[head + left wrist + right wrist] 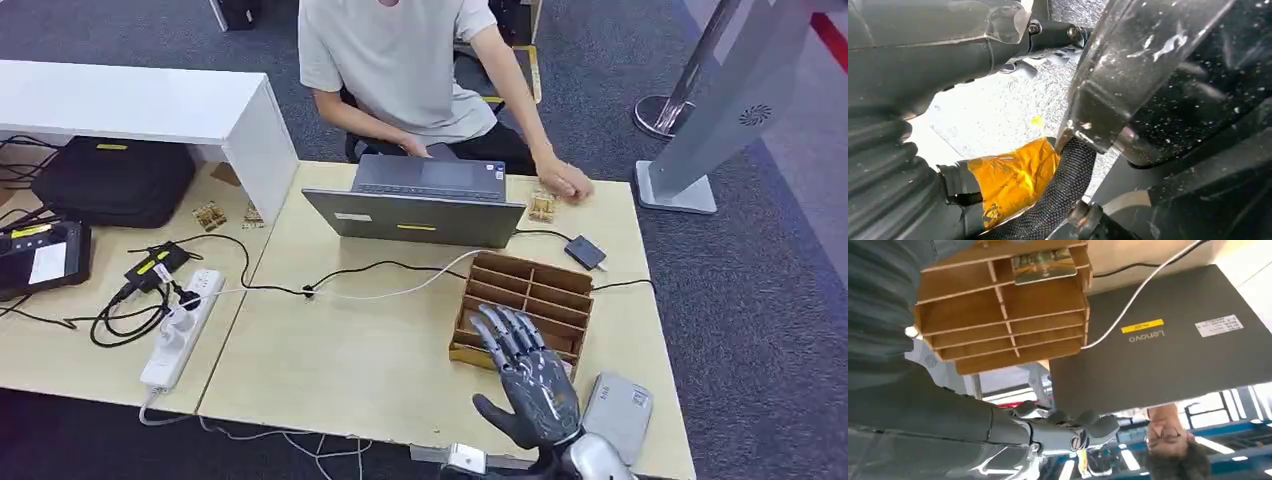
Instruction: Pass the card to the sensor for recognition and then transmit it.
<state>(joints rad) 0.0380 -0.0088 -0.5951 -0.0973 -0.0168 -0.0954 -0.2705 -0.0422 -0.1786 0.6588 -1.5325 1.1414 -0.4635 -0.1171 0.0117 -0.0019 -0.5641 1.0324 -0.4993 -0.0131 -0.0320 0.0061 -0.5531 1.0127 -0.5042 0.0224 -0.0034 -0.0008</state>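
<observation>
The right hand's [527, 385] dark, jointed fingers [505, 330] are spread wide and straight, holding nothing, with their tips over the near edge of the wooden rack [525, 308]. The rack is a shallow box of thin light-brown plywood cut into long slots; in the right wrist view one slot holds a flat, printed gold-toned card [1043, 265]. Just beside the hand, nearer the counter's [330, 350] edge than the rack, lies a flat grey rounded device [618, 412]. Beyond the rack stands an open grey laptop [420, 205], with a small black square box [585, 252] on a cable beside it. A person [405, 60] sits behind the laptop. I cannot tell how the left hand's fingers lie.
</observation>
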